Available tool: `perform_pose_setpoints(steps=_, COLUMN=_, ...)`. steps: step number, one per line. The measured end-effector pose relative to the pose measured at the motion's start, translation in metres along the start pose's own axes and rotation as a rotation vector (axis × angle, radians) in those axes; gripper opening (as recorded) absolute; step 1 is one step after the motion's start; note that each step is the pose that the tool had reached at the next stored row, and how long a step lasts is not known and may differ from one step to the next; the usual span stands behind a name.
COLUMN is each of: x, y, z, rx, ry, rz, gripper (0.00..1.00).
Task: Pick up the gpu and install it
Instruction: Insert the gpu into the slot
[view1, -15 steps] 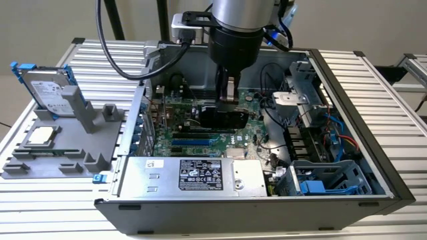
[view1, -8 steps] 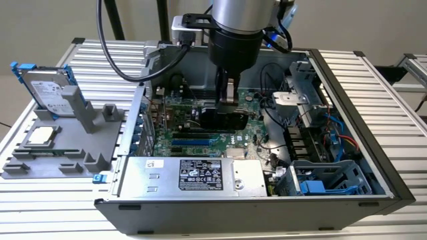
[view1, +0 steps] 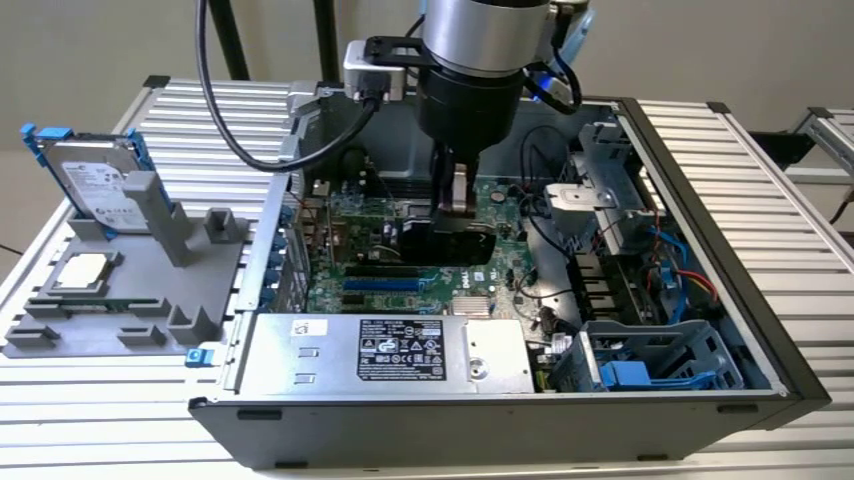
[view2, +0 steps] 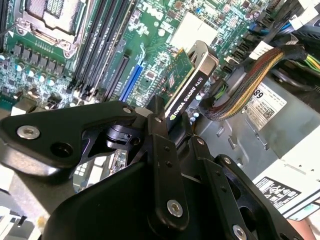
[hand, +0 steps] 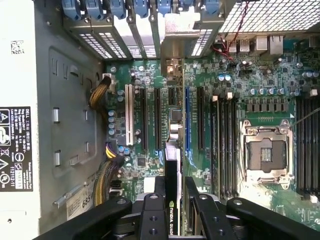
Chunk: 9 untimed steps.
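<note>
My gripper (view1: 455, 208) hangs inside the open computer case (view1: 747, 330), shut on the gpu (view1: 447, 244). The gpu is a card with a black cooler and a green board, held on edge just above the motherboard (view1: 514, 265). In the second wrist view the gripper (view2: 170, 125) clamps the card's upper edge, and the gpu (view2: 192, 82) slants down toward the board. In the first wrist view the gpu (hand: 172, 170) appears edge on between the black fingers (hand: 157, 192), in line with the expansion slots, beside the blue slot (hand: 187, 120). I cannot tell whether its lower edge touches a slot.
The silver power supply (view1: 387, 350) fills the case's front. Cable bundles (view2: 250, 85) and a blue drive cage (view1: 654, 365) sit at the exterior view's right. Outside the case, a grey holder (view1: 120, 300) carries a hard drive (view1: 100, 185) and a CPU chip (view1: 83, 270). The CPU socket (hand: 265, 152) is open.
</note>
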<state>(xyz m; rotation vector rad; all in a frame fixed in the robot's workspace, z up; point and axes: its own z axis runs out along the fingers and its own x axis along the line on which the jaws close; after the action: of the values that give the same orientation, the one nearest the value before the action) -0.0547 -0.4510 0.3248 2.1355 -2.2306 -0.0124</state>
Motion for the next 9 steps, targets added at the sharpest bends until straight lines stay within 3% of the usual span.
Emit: perform_pose_setpoints(steps=9, x=-0.0007, y=-0.0002, z=0.0051, rx=0.0003, ry=0.0073, rz=0.0, gripper=0.0)
